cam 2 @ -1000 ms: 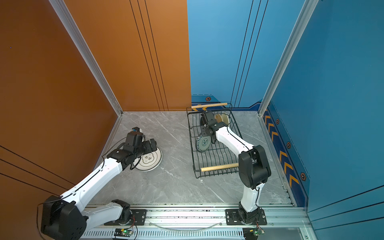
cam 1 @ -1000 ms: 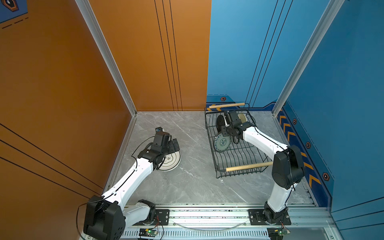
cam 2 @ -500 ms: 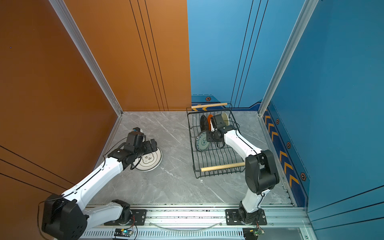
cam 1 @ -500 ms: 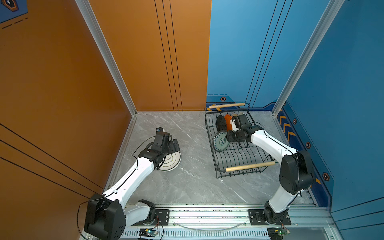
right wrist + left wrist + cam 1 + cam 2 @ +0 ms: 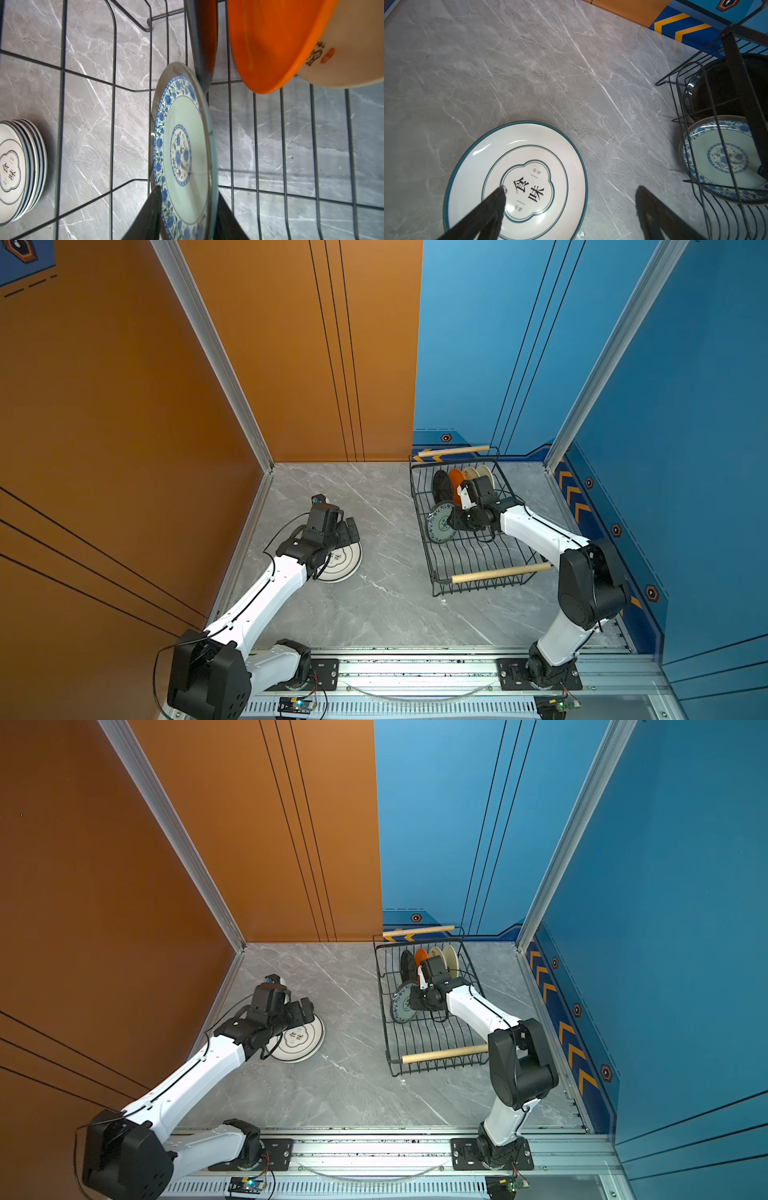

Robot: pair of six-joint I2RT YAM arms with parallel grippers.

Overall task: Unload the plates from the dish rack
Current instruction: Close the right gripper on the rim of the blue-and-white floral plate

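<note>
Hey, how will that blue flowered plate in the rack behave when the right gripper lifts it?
The plate looks rigid and glossy, so it could slip or pivot in the right gripper. Standing on edge in the rack, it may roll or tip once freed. It looks ceramic, so a knock could chip it.

Grey marble tabletop (image 5: 374, 610), orange wall (image 5: 104, 406), blue wall (image 5: 685, 406)

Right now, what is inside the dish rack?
Inside the dish rack: a black plate, an orange plate and two cream plates standing at the far end, plus a blue-patterned plate nearer, straddled by the right gripper. The right arm covers part of the rack floor.
</note>
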